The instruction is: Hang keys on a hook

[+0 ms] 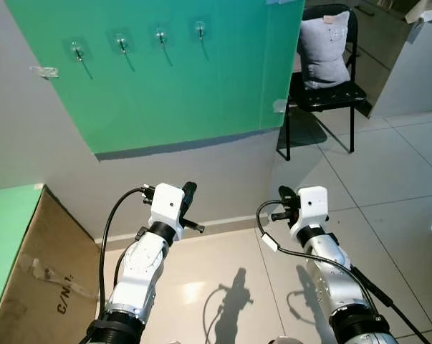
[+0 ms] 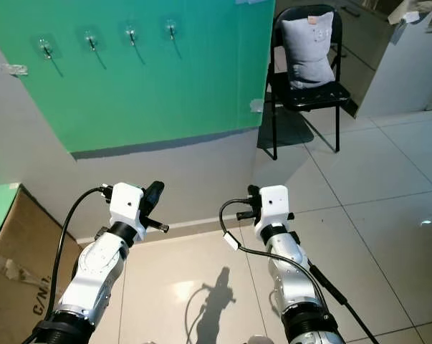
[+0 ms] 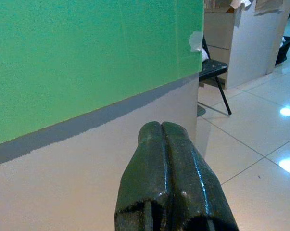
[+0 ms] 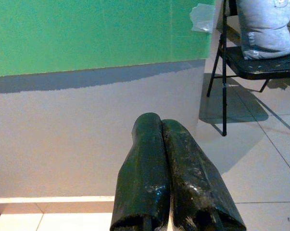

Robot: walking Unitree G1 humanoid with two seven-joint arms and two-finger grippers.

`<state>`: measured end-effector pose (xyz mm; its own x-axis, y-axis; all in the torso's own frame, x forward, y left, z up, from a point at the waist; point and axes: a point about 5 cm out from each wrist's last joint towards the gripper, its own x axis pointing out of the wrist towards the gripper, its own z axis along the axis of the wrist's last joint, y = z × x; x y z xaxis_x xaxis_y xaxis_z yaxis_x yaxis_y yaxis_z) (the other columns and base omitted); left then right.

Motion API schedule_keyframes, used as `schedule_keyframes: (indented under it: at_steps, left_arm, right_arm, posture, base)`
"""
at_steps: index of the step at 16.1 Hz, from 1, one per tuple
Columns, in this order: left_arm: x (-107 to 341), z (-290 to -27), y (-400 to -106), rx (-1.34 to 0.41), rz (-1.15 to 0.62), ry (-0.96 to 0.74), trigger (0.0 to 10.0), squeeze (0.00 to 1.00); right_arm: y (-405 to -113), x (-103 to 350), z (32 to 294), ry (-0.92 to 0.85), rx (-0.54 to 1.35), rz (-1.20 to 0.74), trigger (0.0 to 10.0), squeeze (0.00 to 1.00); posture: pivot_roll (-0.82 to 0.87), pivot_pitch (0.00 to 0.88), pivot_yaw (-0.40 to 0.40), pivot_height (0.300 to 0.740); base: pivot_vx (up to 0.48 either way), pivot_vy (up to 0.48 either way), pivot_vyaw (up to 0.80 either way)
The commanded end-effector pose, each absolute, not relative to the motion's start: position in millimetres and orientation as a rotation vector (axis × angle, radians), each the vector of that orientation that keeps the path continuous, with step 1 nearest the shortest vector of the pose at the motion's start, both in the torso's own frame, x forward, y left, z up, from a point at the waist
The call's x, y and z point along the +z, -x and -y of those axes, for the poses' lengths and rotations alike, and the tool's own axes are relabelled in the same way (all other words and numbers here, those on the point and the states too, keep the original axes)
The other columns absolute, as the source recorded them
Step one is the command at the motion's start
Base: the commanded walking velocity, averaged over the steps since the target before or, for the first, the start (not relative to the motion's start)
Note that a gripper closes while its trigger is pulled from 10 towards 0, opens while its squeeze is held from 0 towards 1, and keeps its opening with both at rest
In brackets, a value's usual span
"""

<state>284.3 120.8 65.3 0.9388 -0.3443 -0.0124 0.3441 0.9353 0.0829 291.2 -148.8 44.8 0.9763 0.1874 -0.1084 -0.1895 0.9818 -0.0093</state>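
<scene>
Nearest my camera are both arms, raised side by side before the wall. My left gripper [image 3: 161, 127] has its fingers pressed together on nothing, and my right gripper [image 4: 157, 120] is the same, so I judge I hold no keys; I can't find them anywhere. Four hooks [image 1: 160, 34] sit high on the green board [image 1: 173, 86], all bare. A cardboard box [image 1: 40, 272] lies low at my left, contents hidden.

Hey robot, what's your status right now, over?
Left gripper shut, empty. Right gripper shut, empty. Four hooks on green board bare. Path clear.
</scene>
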Motion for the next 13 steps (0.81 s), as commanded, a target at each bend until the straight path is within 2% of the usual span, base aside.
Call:
schedule_keyframes:
  at_steps: [1,3,13]
  left_arm:
    - [63.0,-123.7,-285.2,-0.344,-0.013,-0.097,10.0,0.0]
    - [63.0,-124.3,-286.0,-0.342,-0.013,-0.098,10.0,0.0]
    - [62.5,-121.6,-288.9,-0.336,-0.014,-0.091,10.0,0.0]
  right_arm:
    - [-292.2,44.7,147.5,0.006,0.195,-0.11,10.0,0.0]
    - [-292.5,44.7,147.8,0.02,0.203,-0.11,10.0,0.0]
    - [-296.2,39.8,150.7,0.064,0.207,-0.149,10.0,0.0]
  posture:
    - [-0.2,0.0,0.1,0.74]
    - [-0.2,0.0,0.101,0.74]
    - [-0.2,0.0,0.09,0.74]
  base:
    - [0.0,0.0,0.0]
    - [0.0,0.0,0.0]
    - [0.0,0.0,0.8]
